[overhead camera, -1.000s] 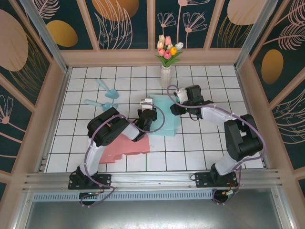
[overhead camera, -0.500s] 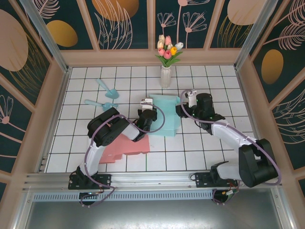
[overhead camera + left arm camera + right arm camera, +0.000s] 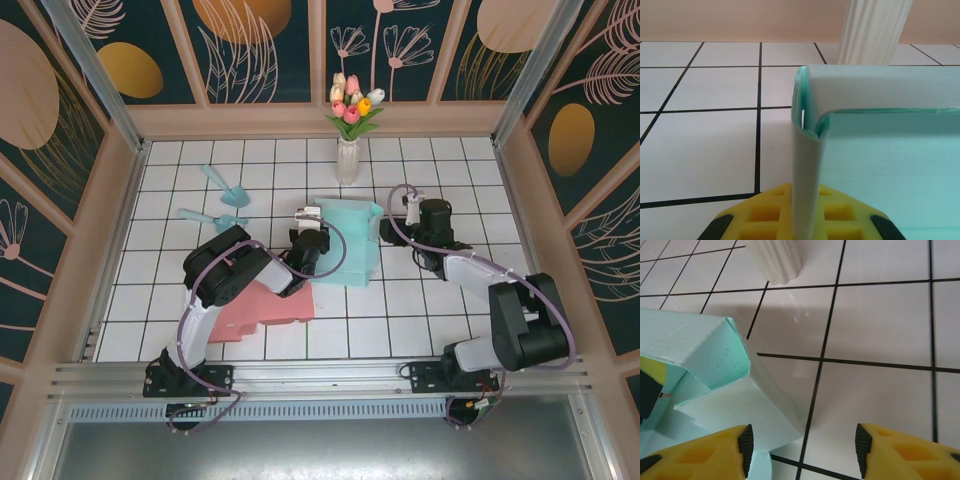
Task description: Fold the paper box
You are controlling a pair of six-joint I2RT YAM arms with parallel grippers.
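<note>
The paper box (image 3: 348, 243) is a pale teal, partly folded sheet lying mid-table. My left gripper (image 3: 312, 222) is at its left edge. In the left wrist view that gripper (image 3: 807, 212) is shut on an upright wall of the paper box (image 3: 880, 155), which stands thin between the yellow fingers (image 3: 760, 215). My right gripper (image 3: 390, 228) is at the box's right edge. In the right wrist view it (image 3: 802, 450) stands open and low over the tiles. A corner of the paper box (image 3: 710, 357) lies by its left fingertip (image 3: 742, 445), which does not grip it.
A white vase (image 3: 347, 155) of tulips stands just behind the box, its base (image 3: 774, 260) close ahead of the right gripper. A pink sheet (image 3: 265, 305) lies at the front left under the left arm. Two teal scoops (image 3: 218, 183) lie at the back left.
My right arm has shifted slightly rightward; its gripper now sits low at the box's right edge. The left gripper has kept its hold.
</note>
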